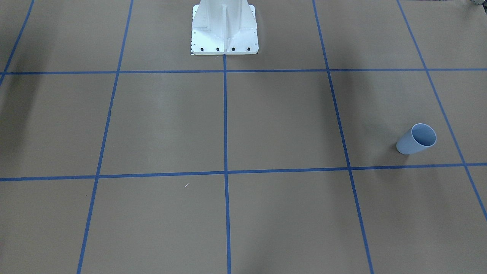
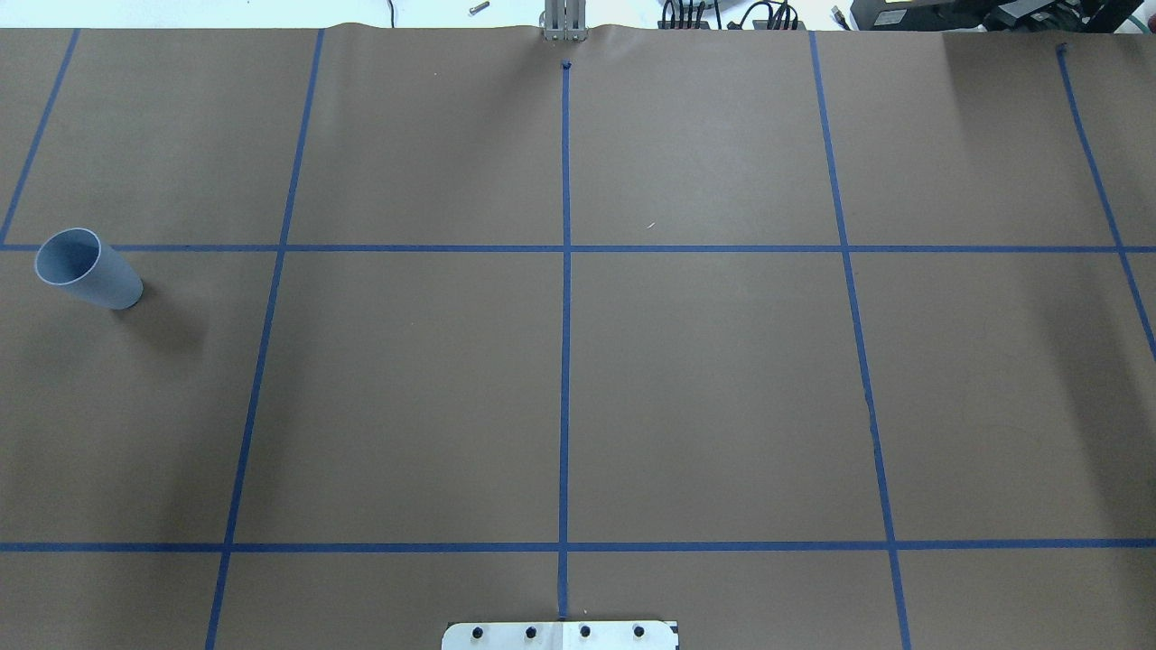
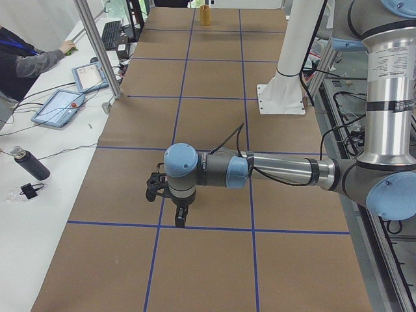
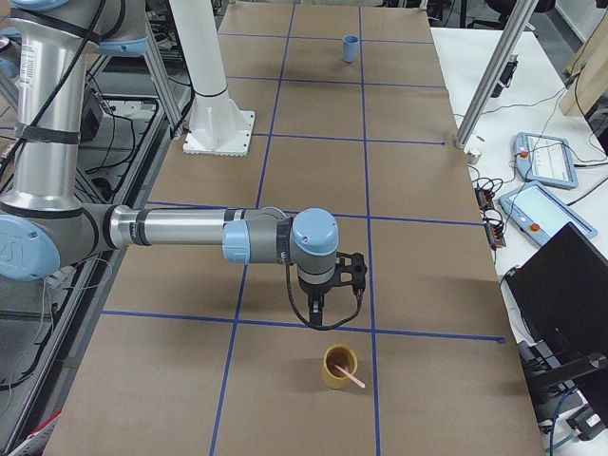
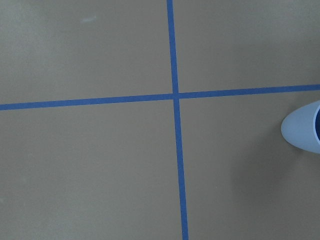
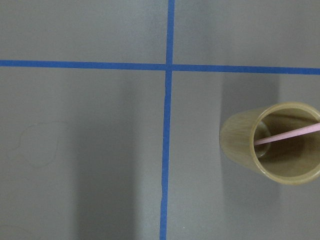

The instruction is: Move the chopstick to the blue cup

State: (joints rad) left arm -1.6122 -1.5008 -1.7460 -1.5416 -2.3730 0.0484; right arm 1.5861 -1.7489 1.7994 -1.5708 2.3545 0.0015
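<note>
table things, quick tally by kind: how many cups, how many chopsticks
cups: 2 (blue cup, standing empty; tan cup)
chopsticks: 1 (pink chopstick, leaning inside the tan cup)
total: 3

A robotics lab: a long desk (image 2: 722, 379) papered brown and gridded with blue tape (image 2: 565, 361), a white bolted pedestal (image 1: 224, 30), industrial robot arms (image 3: 273, 170), teach pendants (image 4: 546, 157) on a side desk (image 3: 26, 214), aluminium frame posts (image 3: 97, 49), and a person (image 3: 26, 65) at a keyboard (image 3: 112, 32).
</note>
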